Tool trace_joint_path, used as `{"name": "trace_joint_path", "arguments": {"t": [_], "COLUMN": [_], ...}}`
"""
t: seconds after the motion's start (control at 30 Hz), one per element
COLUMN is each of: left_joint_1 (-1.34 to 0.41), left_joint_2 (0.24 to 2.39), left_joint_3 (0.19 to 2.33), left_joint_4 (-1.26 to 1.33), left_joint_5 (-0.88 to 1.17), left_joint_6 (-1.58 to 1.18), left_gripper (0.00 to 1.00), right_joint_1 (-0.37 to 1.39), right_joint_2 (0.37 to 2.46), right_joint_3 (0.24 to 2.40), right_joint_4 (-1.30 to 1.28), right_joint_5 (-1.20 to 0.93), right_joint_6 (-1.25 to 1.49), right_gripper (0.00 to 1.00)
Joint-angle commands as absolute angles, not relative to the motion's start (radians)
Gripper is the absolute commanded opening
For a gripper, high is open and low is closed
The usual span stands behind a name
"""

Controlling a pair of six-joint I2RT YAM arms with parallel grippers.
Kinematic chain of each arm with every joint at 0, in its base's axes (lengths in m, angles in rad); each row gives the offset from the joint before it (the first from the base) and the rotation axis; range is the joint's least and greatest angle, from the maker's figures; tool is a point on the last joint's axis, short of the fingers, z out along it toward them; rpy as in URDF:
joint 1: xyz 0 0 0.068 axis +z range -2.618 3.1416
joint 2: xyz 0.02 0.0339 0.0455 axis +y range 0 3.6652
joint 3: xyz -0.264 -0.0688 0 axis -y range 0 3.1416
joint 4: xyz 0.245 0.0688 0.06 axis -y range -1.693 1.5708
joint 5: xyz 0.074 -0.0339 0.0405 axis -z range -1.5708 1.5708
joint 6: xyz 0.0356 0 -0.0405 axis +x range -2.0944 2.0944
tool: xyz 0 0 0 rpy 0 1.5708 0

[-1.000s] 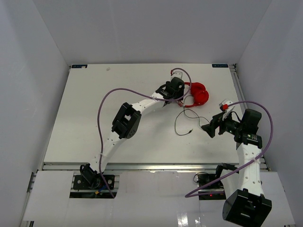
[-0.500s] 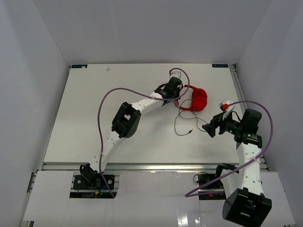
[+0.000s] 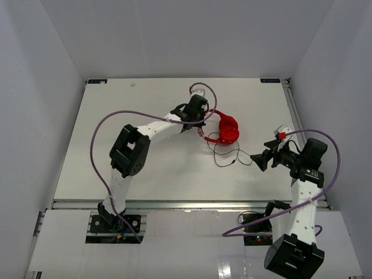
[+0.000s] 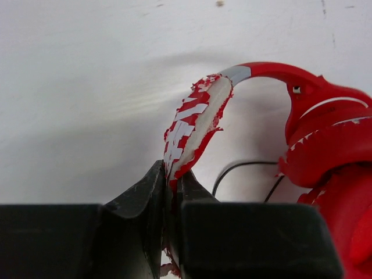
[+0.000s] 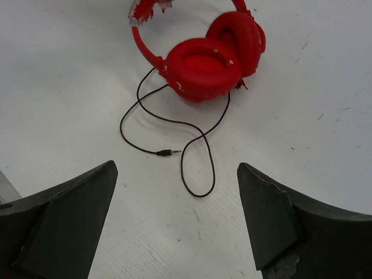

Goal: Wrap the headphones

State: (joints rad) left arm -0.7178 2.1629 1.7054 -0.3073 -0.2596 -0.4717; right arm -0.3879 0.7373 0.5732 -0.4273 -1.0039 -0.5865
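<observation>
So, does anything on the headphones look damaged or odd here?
Yes. The headphones have a badly flaked headband: red covering peeled off white padding, right where the left gripper pinches it. The cups show small chips too. The cable lies loose in loops.

Even, diffuse white light fills the top view, leaving only faint soft shadows on the desk and a pale glare on the glossy strip at the near edge. In the left wrist view a soft grey shadow lies above the headphones, whose cup blurs at the right edge, as does the dark left pincer. The right wrist view is bright and sharp.
</observation>
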Motion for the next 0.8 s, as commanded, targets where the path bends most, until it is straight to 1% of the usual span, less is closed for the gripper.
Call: {"name": "trace_joint_path", "arguments": {"t": [0.0, 0.17, 0.23, 0.3, 0.4, 0.5, 0.6, 0.73, 0.77], "left_joint_1": [-0.678, -0.656, -0.640, -0.618, -0.599, -0.595, -0.594, -0.594, -0.594], "left_joint_2": [1.780, 1.480, 1.386, 1.317, 1.223, 1.183, 1.169, 1.171, 1.173], "left_joint_3": [1.466, 1.117, 1.026, 0.979, 0.972, 1.010, 1.061, 1.151, 1.170], "left_joint_4": [-0.218, -0.159, -0.144, -0.144, -0.179, -0.213, -0.260, -0.310, -0.322], "left_joint_5": [-0.289, -0.264, -0.244, -0.212, -0.164, -0.127, -0.084, -0.029, -0.020], "left_joint_6": [-0.536, -0.578, -0.604, -0.620, -0.623, -0.618, -0.625, -0.647, -0.649], "left_gripper": [0.00, 0.00, 0.00, 0.00, 0.00, 0.00, 0.00, 0.00, 0.00], "right_joint_1": [-0.393, -0.390, -0.387, -0.381, -0.355, -0.300, -0.148, 0.095, 0.119], "right_joint_2": [0.707, 0.699, 0.724, 0.777, 0.825, 0.849, 0.876, 0.920, 0.943], "right_joint_3": [0.596, 0.649, 0.691, 0.741, 0.824, 0.860, 0.848, 0.791, 0.789], "right_joint_4": [-0.501, -0.569, -0.621, -0.721, -0.780, -0.715, -0.580, -0.396, -0.351], "right_joint_5": [-1.098, -1.101, -1.114, -1.145, -1.197, -1.232, -1.222, -1.136, -1.116], "right_joint_6": [-0.644, -0.645, -0.673, -0.718, -0.757, -0.719, -0.661, -0.649, -0.648], "right_gripper": [0.90, 0.90, 0.90, 0.90, 0.90, 0.90, 0.90, 0.90, 0.90]}}
